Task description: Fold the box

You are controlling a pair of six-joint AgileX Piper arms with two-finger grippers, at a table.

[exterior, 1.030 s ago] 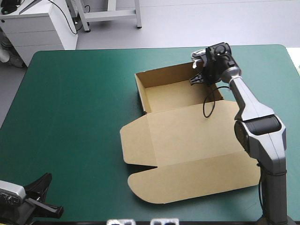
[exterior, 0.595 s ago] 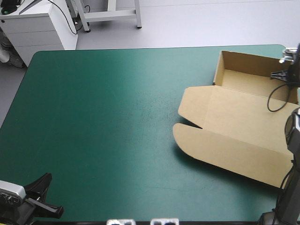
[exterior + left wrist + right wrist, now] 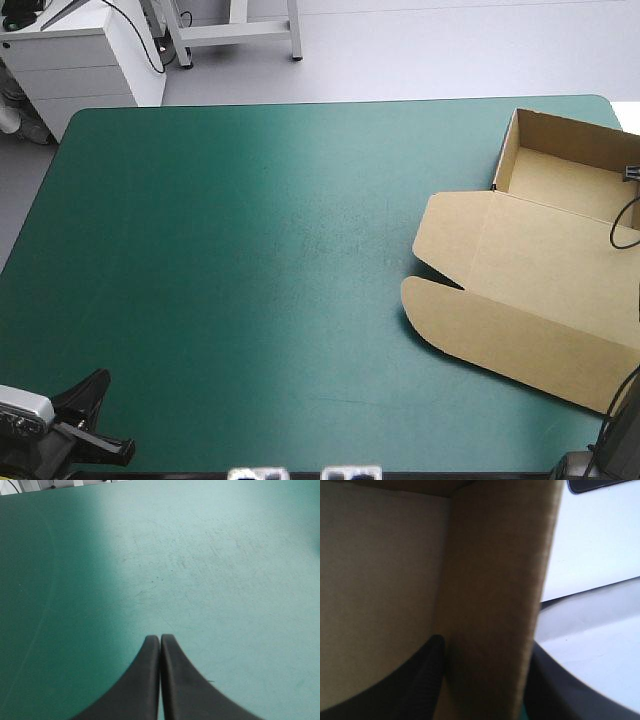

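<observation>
right tool [image 3: 487, 645] is opening around one wall of the brown cardboard box [image 3: 540, 270], likely after steering it; left tool [image 3: 160, 637] is idling, pinched together.

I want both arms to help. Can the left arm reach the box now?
Probably not: the left gripper sits shut at the near left corner, the box lies at the right edge, wide teal-green cover between.

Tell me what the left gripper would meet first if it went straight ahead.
Probably only the cover; the left gripper, shut, has nothing else ahead in its wrist view.
</observation>
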